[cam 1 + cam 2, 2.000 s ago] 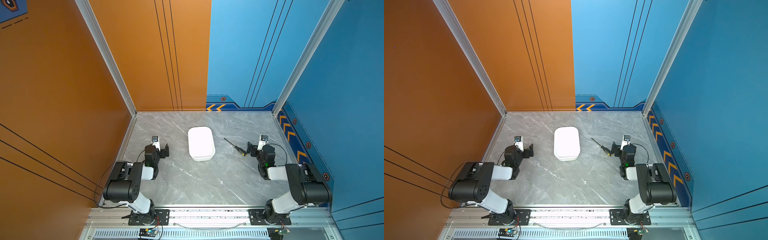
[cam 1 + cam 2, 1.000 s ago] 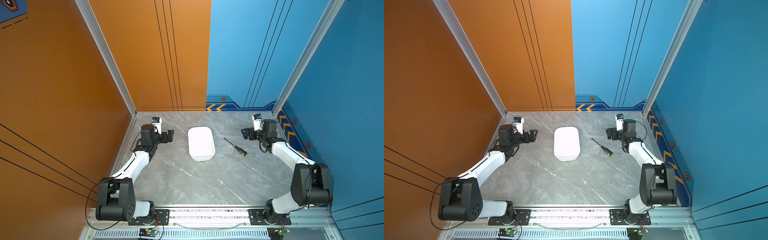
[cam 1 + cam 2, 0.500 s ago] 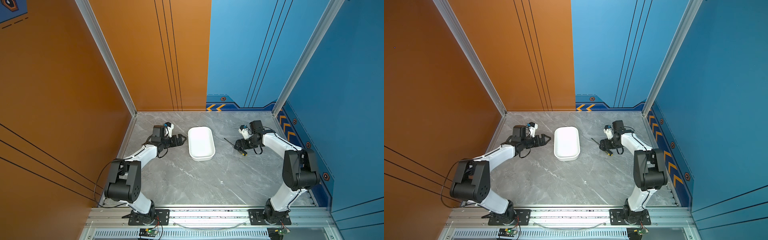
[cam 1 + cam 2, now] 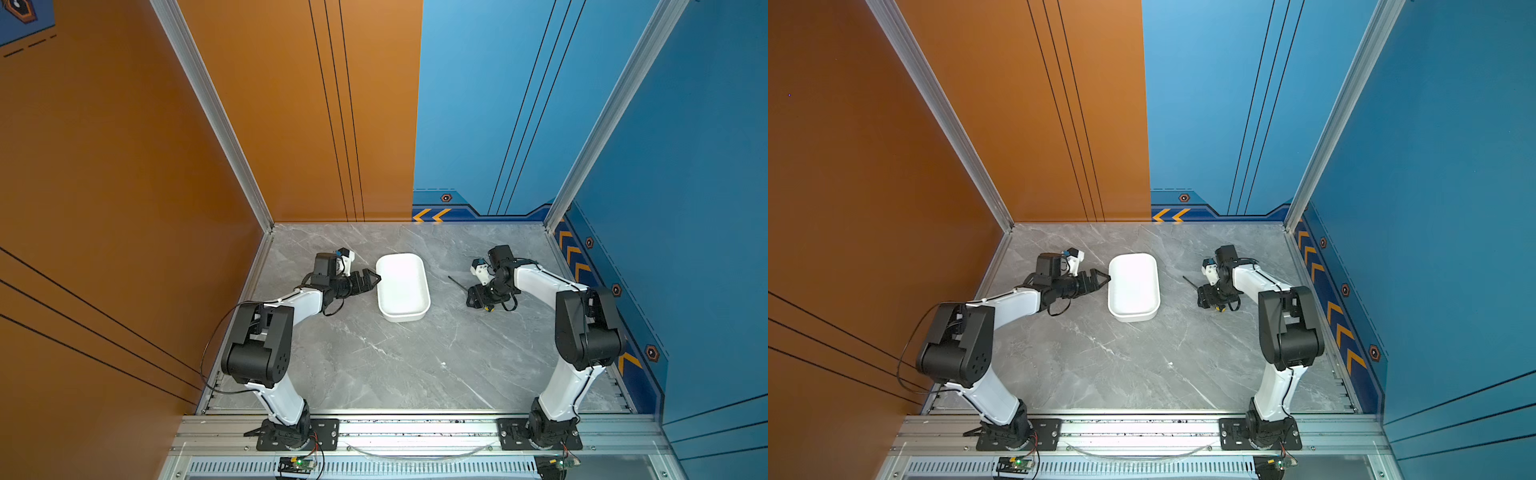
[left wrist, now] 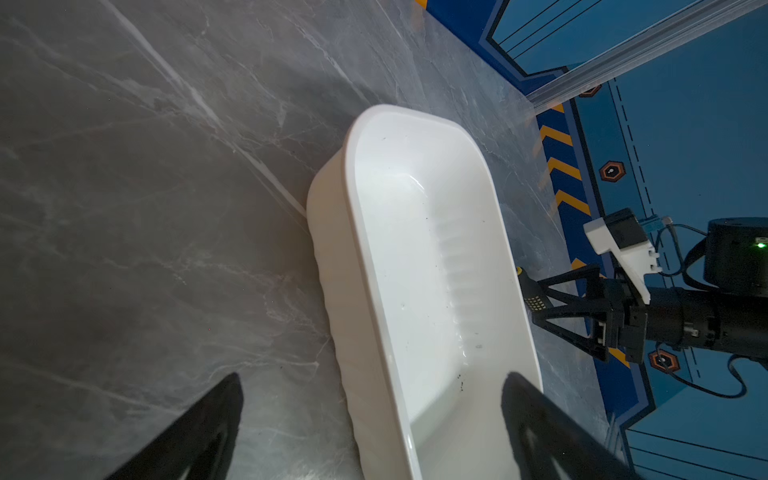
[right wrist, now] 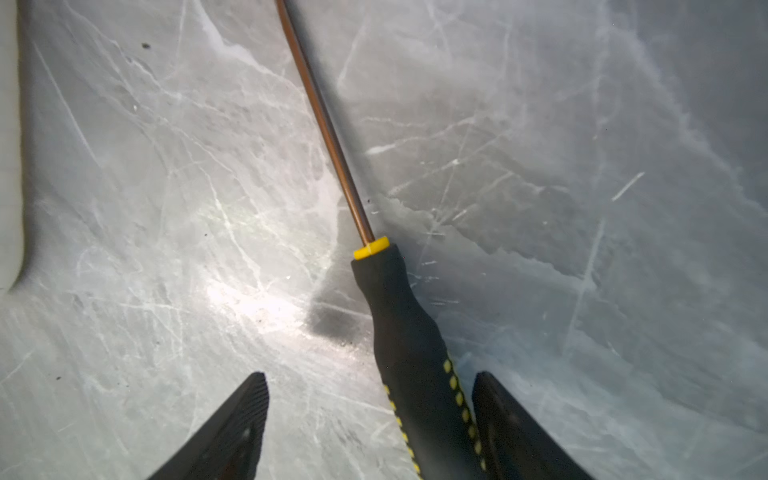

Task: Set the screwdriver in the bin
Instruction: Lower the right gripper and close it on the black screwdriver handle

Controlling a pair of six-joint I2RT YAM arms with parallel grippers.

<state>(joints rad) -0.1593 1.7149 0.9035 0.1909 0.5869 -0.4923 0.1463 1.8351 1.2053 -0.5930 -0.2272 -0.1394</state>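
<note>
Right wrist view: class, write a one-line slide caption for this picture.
Open fingers straddle the black handle of the screwdriver lying on the grey table, not yet closed on it.

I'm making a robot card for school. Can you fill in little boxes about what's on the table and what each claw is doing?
screwdriver: lying on the gray table, outside the bin
bin: white, no tool inside
right gripper: open, one finger on each side of the screwdriver's black handle, not clamped
left gripper: open at the bin's edge, one finger over the inside, one outside
job: not done yet
</note>
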